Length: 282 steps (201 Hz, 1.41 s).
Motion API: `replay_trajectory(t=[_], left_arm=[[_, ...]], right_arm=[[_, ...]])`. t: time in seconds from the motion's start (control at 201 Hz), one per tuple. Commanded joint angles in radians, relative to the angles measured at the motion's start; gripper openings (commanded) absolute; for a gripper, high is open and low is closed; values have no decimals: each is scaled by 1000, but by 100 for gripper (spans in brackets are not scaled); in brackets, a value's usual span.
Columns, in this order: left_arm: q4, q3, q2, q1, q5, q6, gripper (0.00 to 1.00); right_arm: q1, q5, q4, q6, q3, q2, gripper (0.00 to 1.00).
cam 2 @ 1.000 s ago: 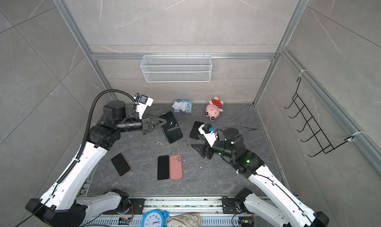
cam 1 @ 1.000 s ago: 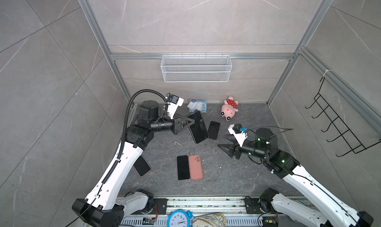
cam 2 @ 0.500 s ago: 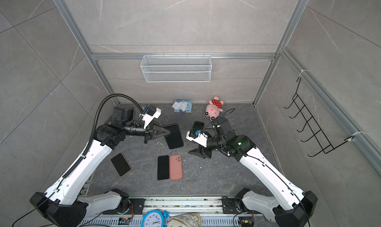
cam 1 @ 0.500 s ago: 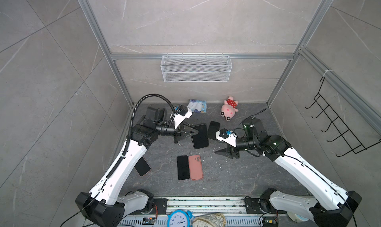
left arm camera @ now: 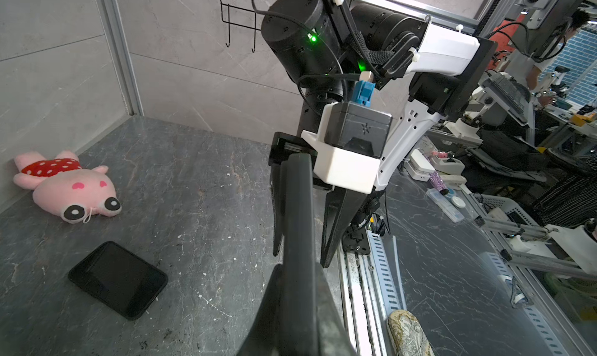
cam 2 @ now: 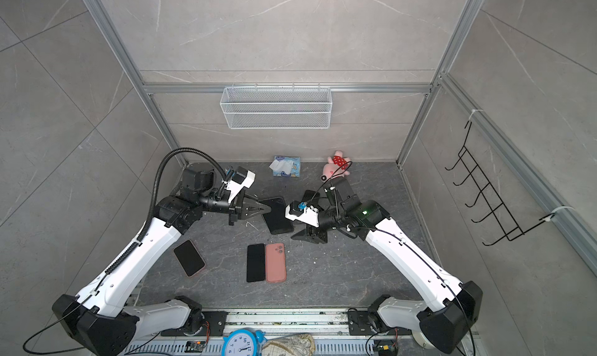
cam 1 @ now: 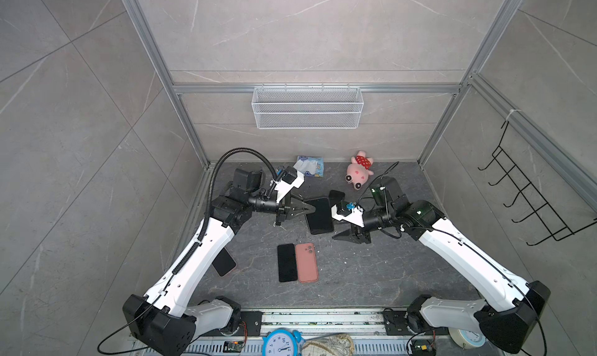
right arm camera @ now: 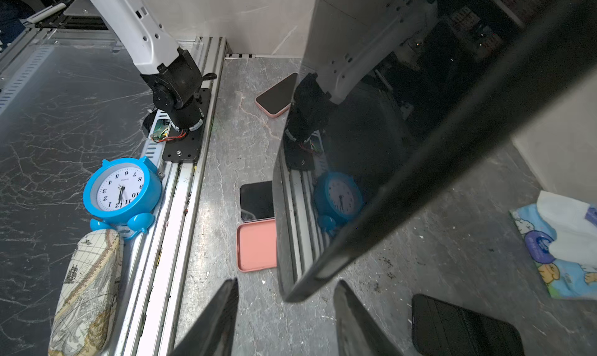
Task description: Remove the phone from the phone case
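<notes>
Holding the cased phone [cam 1: 319, 216] up off the table [cam 1: 381, 273] with the left gripper [cam 1: 308, 209]: jaws narrow, pinched on the left long edge close to the far corner, screen tilted upward in both top views. Meeting it from the opposite side with the right gripper [right arm camera: 286, 282], jaws parted to a middling width and set astride the near right corner, one finger on either face. Cannot tell from either wrist view whether those fingers touch the case rim. Seen edge-on from the left wrist as a thin dark bar with a black finger on each side. Under that lower corner, bare table in the right wrist view.

Nearer the front rail [cam 1: 323, 319], a black phone [cam 1: 287, 263] and a pink case [cam 1: 306, 262] lying flat, long edges touching, well apart from both grippers. A pink-rimmed phone [cam 2: 189, 258] flat beside the left arm [cam 2: 135, 260]. A black rectangle [cam 1: 336, 195], phone or case, flat just behind the right gripper, near a plush toy [cam 1: 359, 171]. A tissue pack [cam 1: 309, 166] close to the back wall. Widest open stretch of table right of the pink case, in front of the right arm [cam 1: 458, 257]. Blue clock [right arm camera: 121, 189] outside the table edge, beyond the rail.
</notes>
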Motion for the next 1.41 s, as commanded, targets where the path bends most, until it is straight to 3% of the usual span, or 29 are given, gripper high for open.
replay_trajectory(t=[0.0,0.578,1.101,1.4], left_arm=[[66,17,-9,-7,61,17,0],[51,35,-10,-13,60,25,0],[119,57,33,-10,84,-16,0],[271,139,191,-14,104,-136,0]], right_arm=[[1,-40,-40,-28,40,17,47],[1,-62,-88,-69,57,49,16],[1,-119,-104,-129,47,34,3],[51,-93,-113,-209,95,29,0]])
